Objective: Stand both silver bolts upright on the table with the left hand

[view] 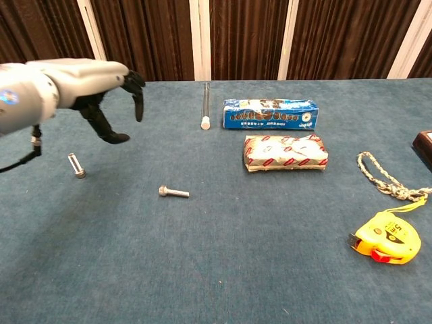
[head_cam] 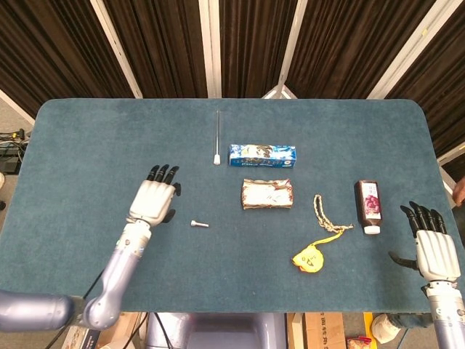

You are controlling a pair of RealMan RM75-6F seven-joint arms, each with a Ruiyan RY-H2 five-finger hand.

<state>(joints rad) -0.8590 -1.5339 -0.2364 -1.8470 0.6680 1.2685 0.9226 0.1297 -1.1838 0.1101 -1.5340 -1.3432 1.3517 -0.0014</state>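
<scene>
One silver bolt (head_cam: 199, 224) (view: 173, 192) lies on its side on the blue table (head_cam: 87, 138), to the right of my left hand (head_cam: 155, 196) (view: 94, 84). A second silver bolt (view: 76, 165) also lies flat; it shows only in the chest view, below the left hand, and the hand hides it in the head view. The left hand hovers above the table with its fingers apart and curved downward, holding nothing. My right hand (head_cam: 434, 243) is at the table's near right edge, fingers spread and empty.
A thin clear tube (head_cam: 217, 138) (view: 205, 104) lies at mid-table. Right of it are a blue box (head_cam: 262, 155) (view: 270, 113) and a foil packet (head_cam: 267, 193) (view: 285, 152). Further right lie a rope (head_cam: 323, 211), a yellow tape measure (head_cam: 309, 258) (view: 386, 236) and a dark bottle (head_cam: 368, 206).
</scene>
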